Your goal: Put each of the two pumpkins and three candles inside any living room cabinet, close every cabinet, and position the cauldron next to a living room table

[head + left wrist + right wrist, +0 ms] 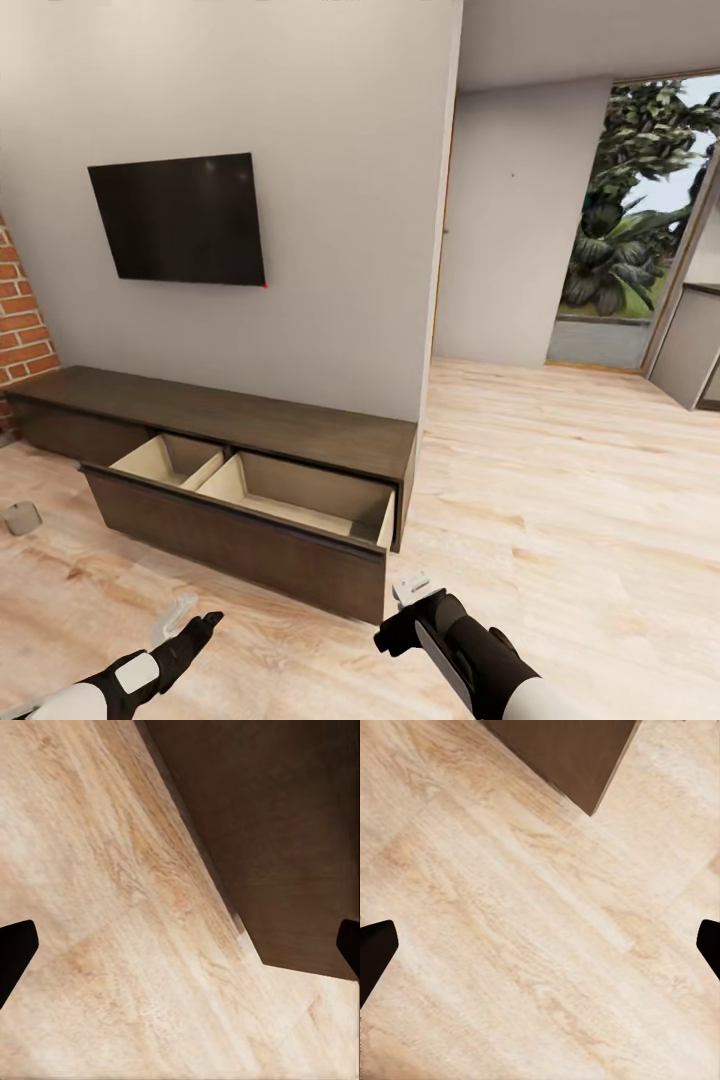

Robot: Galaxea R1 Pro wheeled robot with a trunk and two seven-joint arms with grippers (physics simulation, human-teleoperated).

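The long dark brown cabinet (pixel 250 418) stands against the wall under a television. Its wide drawer (pixel 230 540) is pulled out, and the two beige compartments inside hold nothing. A small beige-grey candle (pixel 22 517) stands on the floor left of the drawer. My left gripper (pixel 185 622) hovers low over the floor in front of the drawer, open and empty. My right gripper (pixel 408 600) is near the drawer's right front corner, also open and empty. The left wrist view has the left gripper (pixel 180 945) over floorboards beside the cabinet front (pixel 277 832). In the right wrist view the right gripper (pixel 540 945) is over the floor near the cabinet corner (pixel 570 757).
A black television (pixel 180 218) hangs on the white wall, with a brick wall (pixel 20 320) at far left. Light wooden floor (pixel 560 480) stretches to the right towards an opening with plants (pixel 630 220) outside. A grey counter (pixel 690 345) stands at the right edge.
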